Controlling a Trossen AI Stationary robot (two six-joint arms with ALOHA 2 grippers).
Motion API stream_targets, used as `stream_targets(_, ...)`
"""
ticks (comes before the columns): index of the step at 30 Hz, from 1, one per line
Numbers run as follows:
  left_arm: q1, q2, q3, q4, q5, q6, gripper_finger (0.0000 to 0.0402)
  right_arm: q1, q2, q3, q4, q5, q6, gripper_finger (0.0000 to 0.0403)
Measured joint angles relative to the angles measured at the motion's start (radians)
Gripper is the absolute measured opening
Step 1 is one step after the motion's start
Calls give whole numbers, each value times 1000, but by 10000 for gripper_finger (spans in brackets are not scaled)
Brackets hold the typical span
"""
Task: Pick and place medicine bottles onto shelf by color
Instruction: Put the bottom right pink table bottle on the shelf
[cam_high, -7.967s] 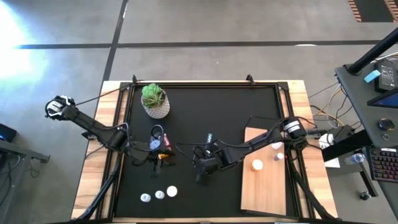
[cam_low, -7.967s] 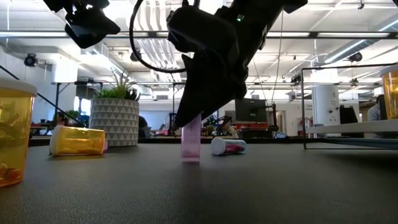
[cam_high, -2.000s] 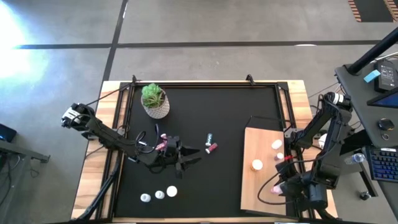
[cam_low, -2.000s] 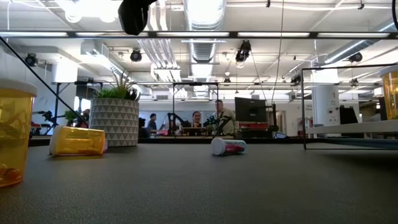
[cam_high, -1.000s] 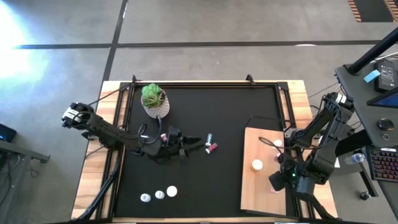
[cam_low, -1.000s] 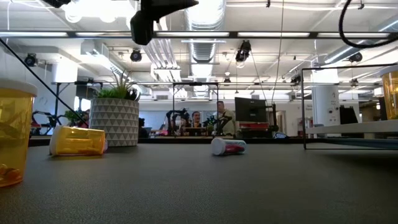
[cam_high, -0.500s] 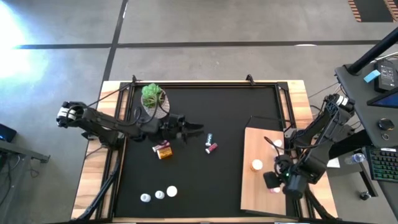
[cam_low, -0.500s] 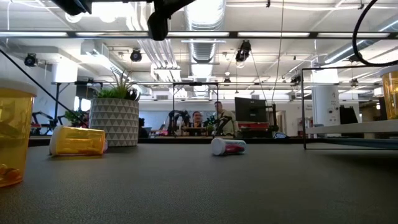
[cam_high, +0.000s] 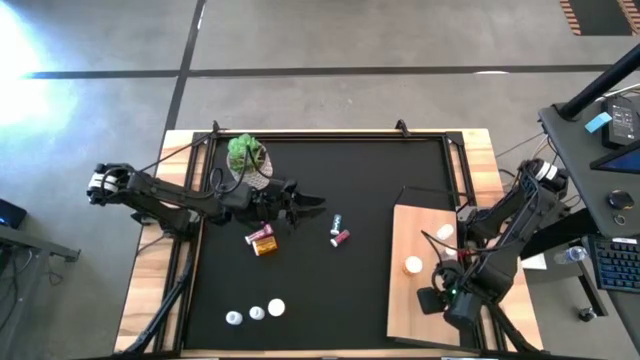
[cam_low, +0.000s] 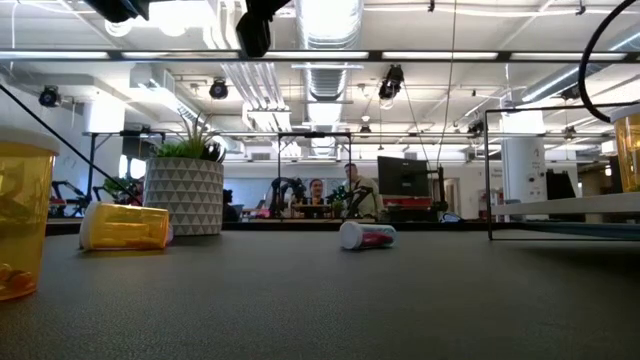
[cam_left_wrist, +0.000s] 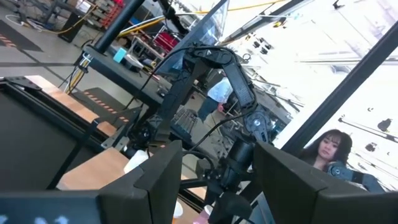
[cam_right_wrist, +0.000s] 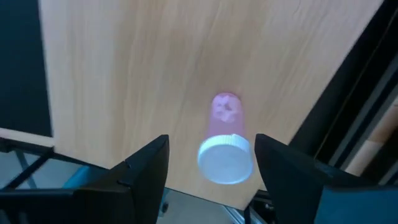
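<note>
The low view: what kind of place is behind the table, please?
Probably an open lab or workshop. Ceiling ducts and strip lights run overhead, people sit at monitors in the background, and a potted plant stands on the black mat.

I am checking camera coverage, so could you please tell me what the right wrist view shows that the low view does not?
Only the right wrist view shows the right gripper, open above a pink bottle with a white cap standing on the shelf.

Only the low view shows the potted plant, a lying orange bottle, a lying pink bottle and people in the room.

Both show the black mat.
</note>
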Motion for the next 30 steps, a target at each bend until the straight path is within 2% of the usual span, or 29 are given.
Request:
stream_targets(17, 0, 0, -1, 1, 6, 0, 184, 0, 3, 0, 6, -11, -32, 122)
stream_targets(22, 0, 0, -2, -3, 6, 0, 184, 1, 3, 0, 28, -51, -46, 118)
stream_targets(30, -1, 0, -2, -4, 5, -8, 184, 18, 9, -1, 78, -54, -92, 120)
